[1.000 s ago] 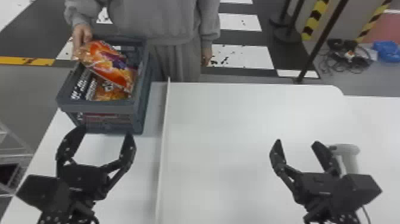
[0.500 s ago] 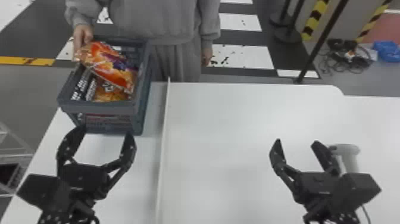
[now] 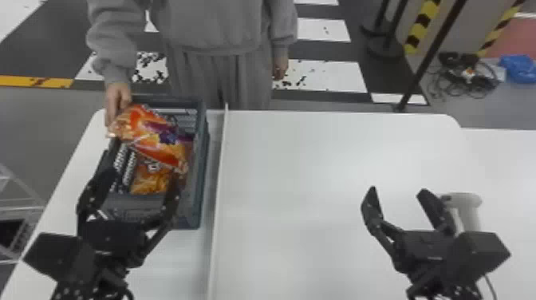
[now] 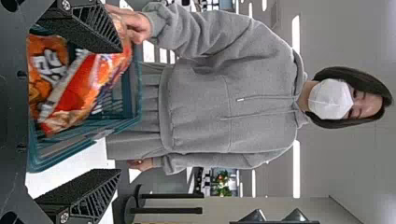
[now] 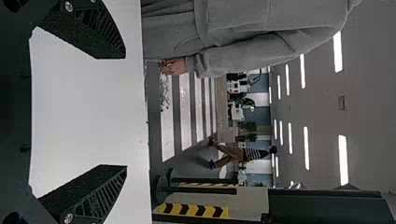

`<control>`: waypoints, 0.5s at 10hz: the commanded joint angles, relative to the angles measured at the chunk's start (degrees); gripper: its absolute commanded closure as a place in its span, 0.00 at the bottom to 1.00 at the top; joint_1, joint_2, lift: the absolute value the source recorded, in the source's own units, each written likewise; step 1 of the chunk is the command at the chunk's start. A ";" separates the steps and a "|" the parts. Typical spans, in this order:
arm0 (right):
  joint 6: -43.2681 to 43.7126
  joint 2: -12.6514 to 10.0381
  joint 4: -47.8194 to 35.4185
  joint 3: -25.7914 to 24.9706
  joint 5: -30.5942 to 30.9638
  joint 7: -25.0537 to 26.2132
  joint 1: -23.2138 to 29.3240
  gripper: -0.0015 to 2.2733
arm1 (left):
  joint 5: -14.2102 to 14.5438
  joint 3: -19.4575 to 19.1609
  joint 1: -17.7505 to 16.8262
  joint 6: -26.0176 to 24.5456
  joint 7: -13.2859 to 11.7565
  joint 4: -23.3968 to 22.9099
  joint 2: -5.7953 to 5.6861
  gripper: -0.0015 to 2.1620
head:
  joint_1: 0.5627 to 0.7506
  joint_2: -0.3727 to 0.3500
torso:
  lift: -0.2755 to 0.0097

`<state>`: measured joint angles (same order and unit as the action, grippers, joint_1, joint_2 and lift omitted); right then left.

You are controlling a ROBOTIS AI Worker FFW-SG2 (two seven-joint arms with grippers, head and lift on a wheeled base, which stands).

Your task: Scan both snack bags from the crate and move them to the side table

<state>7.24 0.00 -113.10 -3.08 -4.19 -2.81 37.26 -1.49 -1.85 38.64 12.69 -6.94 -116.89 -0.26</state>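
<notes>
My left gripper point(image 3: 137, 175) is open over the near end of the grey crate point(image 3: 202, 159), with nothing between its fingers. A person's hand holds one corner of an orange snack bag point(image 3: 149, 133), tilted across the top of the crate. A second snack bag point(image 3: 150, 181) lies lower inside. In the left wrist view, the upper bag point(image 4: 88, 86) and lower bag point(image 4: 42, 70) lie beyond the open left gripper point(image 4: 121, 111). My right gripper point(image 3: 399, 189) waits open above the white table, and in the right wrist view that gripper point(image 5: 126, 112) has nothing between its fingers.
A thin white divider point(image 3: 218, 179) runs along the white table point(image 3: 311, 179) just right of the crate. The white handheld scanner point(image 3: 464, 203) stands behind the right gripper. Another white surface point(image 3: 506, 171) adjoins at the right. The person stands behind the crate.
The crate has moved closer, from beyond my left gripper to under it. The right arm looks much the same, but the hand with the bag has moved closer too.
</notes>
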 commanded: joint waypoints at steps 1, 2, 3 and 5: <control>-0.17 -0.05 0.08 0.00 0.06 0.00 0.00 0.04 | 0.00 0.00 0.04 0.00 0.00 0.00 0.41 0.04 | 0.70 0.45 | 0.70; 0.00 -0.05 0.17 0.00 0.06 0.00 0.00 0.04 | 0.00 0.00 0.04 0.00 0.00 0.00 0.41 0.04 | 0.70 0.45 | 0.70; 0.00 -0.05 0.25 0.00 -0.03 0.00 0.00 0.04 | 0.00 -0.08 -0.05 0.00 0.09 0.00 0.41 0.04 | 0.70 0.45 | 0.70; -0.17 -0.05 0.43 0.00 -0.03 0.00 0.00 0.04 | 0.09 -0.96 -0.84 -0.70 0.09 0.18 0.41 0.04 | 0.70 0.45 | 0.70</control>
<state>7.15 0.00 -112.77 -3.08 -4.22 -2.81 37.26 -1.45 -2.49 38.15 12.33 -6.85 -116.77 -0.26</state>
